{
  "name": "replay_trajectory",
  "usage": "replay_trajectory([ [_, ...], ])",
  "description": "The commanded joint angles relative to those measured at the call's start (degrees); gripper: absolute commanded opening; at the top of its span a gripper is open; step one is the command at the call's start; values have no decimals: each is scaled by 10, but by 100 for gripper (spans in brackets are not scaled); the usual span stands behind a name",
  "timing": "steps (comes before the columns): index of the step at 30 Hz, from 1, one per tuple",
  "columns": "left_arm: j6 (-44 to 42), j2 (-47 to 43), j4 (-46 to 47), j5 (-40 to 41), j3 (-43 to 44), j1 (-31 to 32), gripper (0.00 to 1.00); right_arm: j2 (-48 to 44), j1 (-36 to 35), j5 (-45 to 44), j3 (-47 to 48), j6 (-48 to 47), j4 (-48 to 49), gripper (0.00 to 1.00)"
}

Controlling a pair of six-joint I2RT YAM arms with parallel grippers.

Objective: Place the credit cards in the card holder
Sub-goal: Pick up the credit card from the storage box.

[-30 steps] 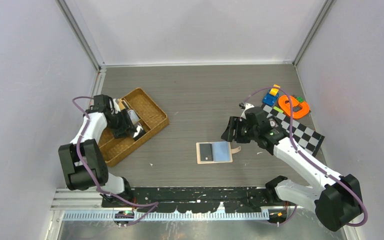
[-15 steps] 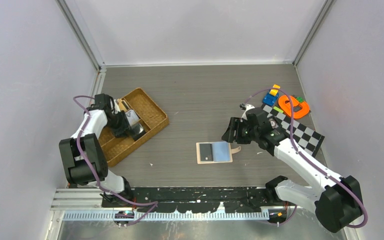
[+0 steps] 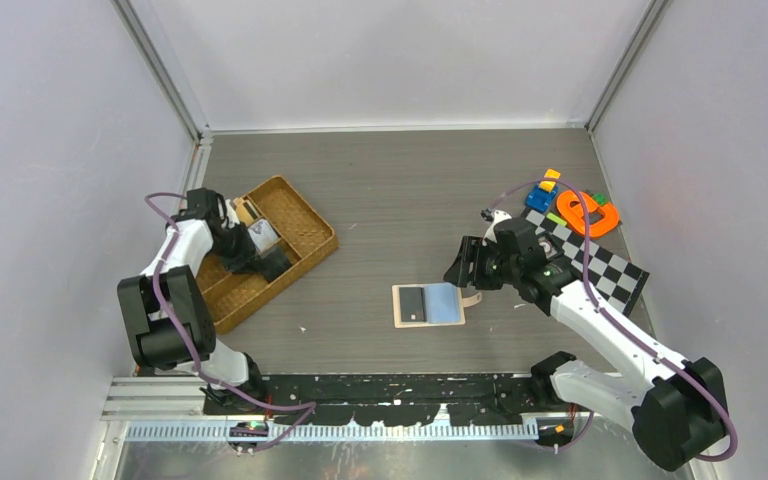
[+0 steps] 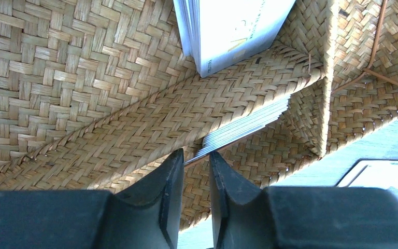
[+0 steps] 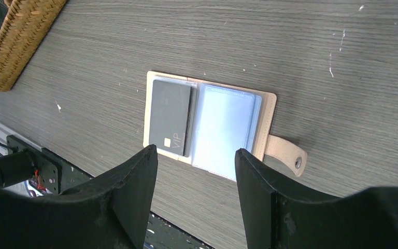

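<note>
The peach card holder [image 3: 400, 306] [image 5: 268, 117] lies open on the table, its snap tab [image 5: 288, 155] to the right. A dark grey credit card [image 5: 170, 117] marked VIP sits in its left pocket; the right pocket [image 5: 224, 130] is pale blue. My right gripper [image 3: 459, 268] [image 5: 196, 152] hovers above it, open and holding nothing. My left gripper [image 3: 264, 262] [image 4: 196, 154] is down in the wicker tray [image 3: 312, 209] [image 4: 83, 78]. Its jaws stand narrowly apart, and the corner of a slanted stack of cards [image 4: 249, 122] reaches between the tips.
A woven divider [image 4: 197, 111] crosses the tray, with white printed cards [image 4: 233, 26] behind it. At the right stand an orange ring toy [image 3: 588, 212], a blue block [image 3: 542, 193] and a checkered board [image 3: 605, 263]. The black base rail [image 3: 390, 388] runs along the near edge.
The left gripper's jaws have narrowed around the card stack's corner, and it has shifted slightly inside the tray. The right arm has barely moved.
</note>
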State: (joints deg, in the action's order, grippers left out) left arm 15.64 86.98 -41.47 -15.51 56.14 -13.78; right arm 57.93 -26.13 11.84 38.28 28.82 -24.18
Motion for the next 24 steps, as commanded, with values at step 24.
replay_trajectory([
  [24,-46,-98,-9,-65,-28,-6,0,-6,6,6,-6,-1,22,61],
])
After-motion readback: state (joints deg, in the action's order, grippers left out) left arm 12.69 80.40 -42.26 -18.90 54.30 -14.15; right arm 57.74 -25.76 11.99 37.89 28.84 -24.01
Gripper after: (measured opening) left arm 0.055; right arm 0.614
